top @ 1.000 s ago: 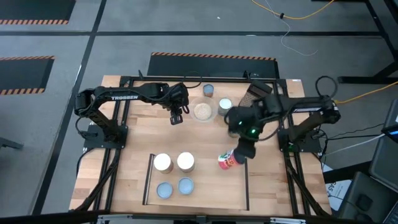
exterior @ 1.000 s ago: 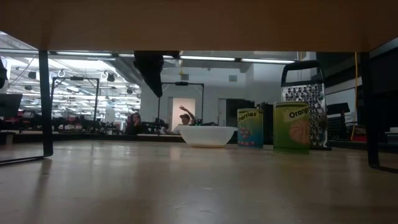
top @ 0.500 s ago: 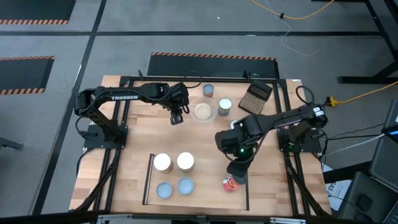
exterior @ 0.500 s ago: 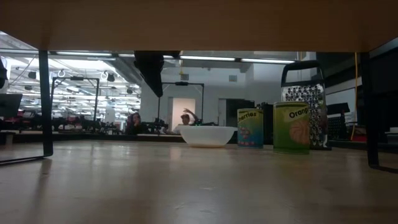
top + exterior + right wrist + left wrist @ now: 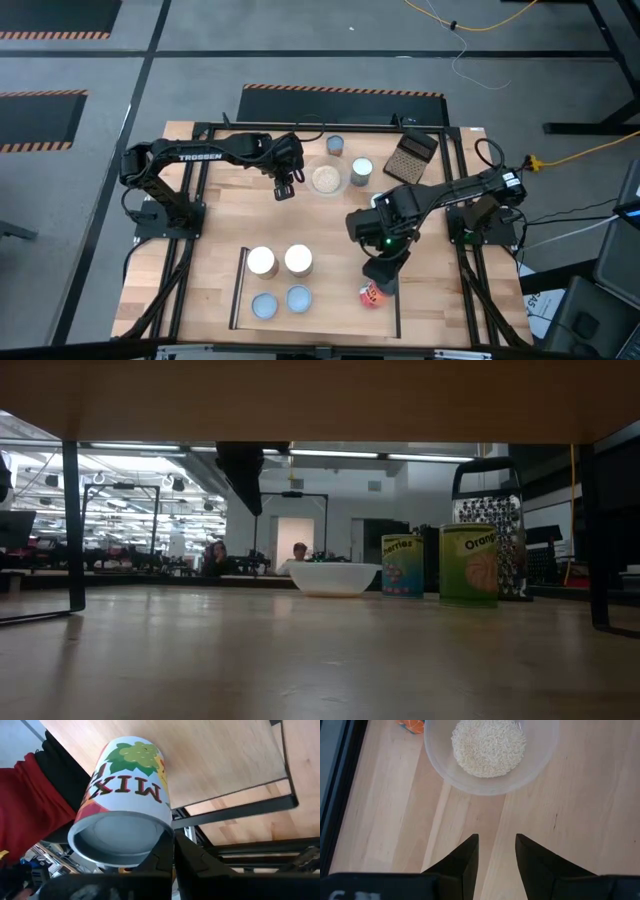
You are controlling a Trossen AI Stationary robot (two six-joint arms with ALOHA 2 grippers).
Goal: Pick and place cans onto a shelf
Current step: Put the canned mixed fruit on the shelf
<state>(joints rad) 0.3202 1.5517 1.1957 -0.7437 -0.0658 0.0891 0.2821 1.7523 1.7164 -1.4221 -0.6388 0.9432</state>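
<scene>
Seen from above, the right gripper hangs over the shelf at about five o'clock on the table, fingers pinched tight on the rim of a red-labelled can, tilted so it can likely be set beside the four cans already standing at seven o'clock. The left gripper waits with fingers parted and empty at eleven o'clock, beside the bowl of grains.
</scene>
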